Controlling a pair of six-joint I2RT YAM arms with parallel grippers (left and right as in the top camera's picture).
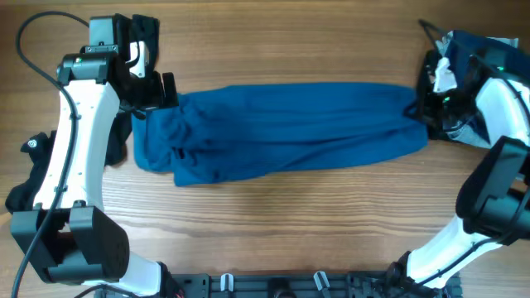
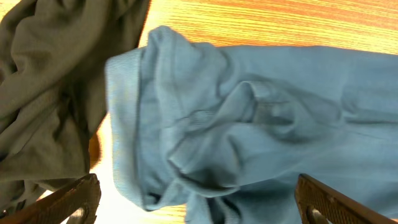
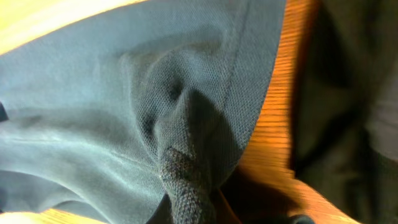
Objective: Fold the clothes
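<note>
Cloth of the blue T-shirt, stretched across the table, is judged light and limp, best taken at its hems: the right end is pinched in the right gripper, while the left gripper is held wide open above the other.

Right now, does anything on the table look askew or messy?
Yes: the blue T-shirt lies stretched across the table, but its end near the left arm is bunched and wrinkled, not flat.

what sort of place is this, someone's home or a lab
Probably a robotics lab bench, not a home: left arm and right arm mounted at a wooden table, a blue T-shirt laid out between them, darker garments heaped at both ends.
</note>
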